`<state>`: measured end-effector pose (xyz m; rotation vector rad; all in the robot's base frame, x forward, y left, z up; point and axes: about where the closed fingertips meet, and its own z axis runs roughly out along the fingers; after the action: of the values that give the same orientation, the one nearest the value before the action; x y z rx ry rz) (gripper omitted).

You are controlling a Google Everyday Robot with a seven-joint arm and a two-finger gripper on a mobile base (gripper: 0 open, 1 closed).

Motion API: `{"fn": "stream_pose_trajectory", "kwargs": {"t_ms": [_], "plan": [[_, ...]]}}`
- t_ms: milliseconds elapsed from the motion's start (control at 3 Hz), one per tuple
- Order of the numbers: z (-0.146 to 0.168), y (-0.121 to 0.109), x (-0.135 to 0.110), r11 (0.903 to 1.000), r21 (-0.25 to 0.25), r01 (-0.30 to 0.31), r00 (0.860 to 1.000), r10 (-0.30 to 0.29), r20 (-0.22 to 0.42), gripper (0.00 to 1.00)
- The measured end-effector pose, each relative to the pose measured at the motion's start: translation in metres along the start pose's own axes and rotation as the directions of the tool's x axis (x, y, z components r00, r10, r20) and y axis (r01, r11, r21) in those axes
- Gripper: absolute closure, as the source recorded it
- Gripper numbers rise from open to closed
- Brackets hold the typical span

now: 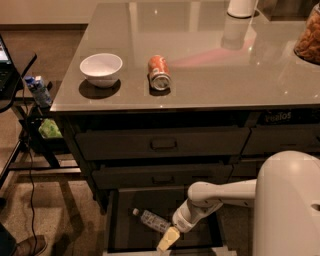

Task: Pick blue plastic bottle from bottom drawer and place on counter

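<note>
The blue plastic bottle [151, 219], clear with a white cap at its left end, lies on its side in the open bottom drawer [125, 227]. My gripper [167, 239] reaches down into the drawer from the right on a white arm, its pale fingers just right of and below the bottle's base. The counter [210, 60] is the glossy grey-beige top above the drawers.
On the counter lie an orange soda can [158, 73] on its side and a white bowl [101, 68]. A white cylinder [241, 7] and a snack container [309, 35] stand at the back right. A black side table [15, 65] with a blue-and-white carton [38, 90] stands at the left.
</note>
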<state>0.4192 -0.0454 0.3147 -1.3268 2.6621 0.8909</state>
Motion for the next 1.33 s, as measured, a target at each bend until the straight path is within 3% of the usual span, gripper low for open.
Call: {"fn": "stream_pose_trajectory", "kwargs": {"t_ms": [667,1333], "plan": [[0.026,-0.045,-0.007,0.9945,0.075,-0.073,0.993,0.066,0.097,0.0],[0.04,-0.053,-0.009,0.9913,0.105,-0.079,0.99,0.066,0.125,0.0]]}}
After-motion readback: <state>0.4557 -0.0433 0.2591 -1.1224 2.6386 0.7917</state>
